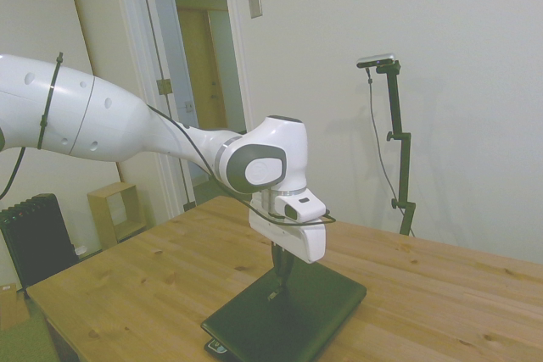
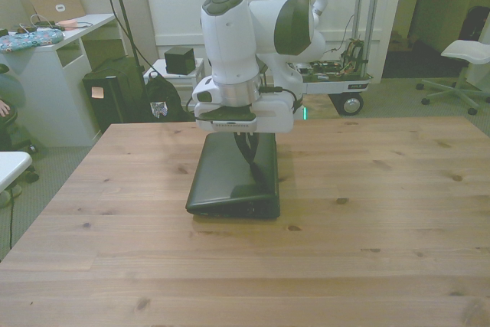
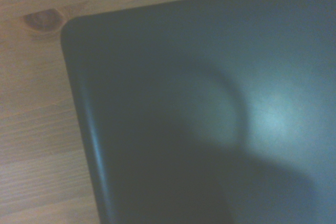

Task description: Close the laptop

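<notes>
laptop (image 2: 230, 178): lid not fully down, on wooden table (image 2: 383, 212)
gripper (image 1: 282, 270): tips on lid, fingers look together
step: final press, closing not quite done
next: keep pressing lid down

The laptop (image 2: 230, 178) is lying nearly shut on the wooden table, its matte black lid facing up with a soft sheen. Its thin front edge is facing the front camera, and the far end is lying under the arm. In the wrist view one rounded corner of the laptop (image 3: 210, 119) is showing against the wood.
</notes>
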`<action>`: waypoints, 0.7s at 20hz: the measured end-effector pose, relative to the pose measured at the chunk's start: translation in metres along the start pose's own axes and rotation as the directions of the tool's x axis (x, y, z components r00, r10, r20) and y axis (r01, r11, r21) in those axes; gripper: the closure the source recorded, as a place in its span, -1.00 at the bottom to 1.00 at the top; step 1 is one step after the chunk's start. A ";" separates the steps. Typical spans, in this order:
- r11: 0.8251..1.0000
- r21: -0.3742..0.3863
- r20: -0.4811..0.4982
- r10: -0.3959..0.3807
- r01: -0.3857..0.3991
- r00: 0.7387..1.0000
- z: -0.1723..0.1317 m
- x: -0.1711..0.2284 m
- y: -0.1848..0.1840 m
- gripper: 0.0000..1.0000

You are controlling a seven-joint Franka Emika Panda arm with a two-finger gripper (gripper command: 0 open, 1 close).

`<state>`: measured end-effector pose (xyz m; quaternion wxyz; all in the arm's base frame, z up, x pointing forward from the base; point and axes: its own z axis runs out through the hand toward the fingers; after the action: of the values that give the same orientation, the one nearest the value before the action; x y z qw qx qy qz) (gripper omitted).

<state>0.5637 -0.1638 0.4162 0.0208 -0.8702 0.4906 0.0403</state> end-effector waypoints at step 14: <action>0.998 -0.040 0.010 0.045 -0.044 0.999 0.031 -0.010 0.010 1.00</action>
<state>0.5481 -0.1581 0.3866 0.0052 -0.8591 0.5088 0.0554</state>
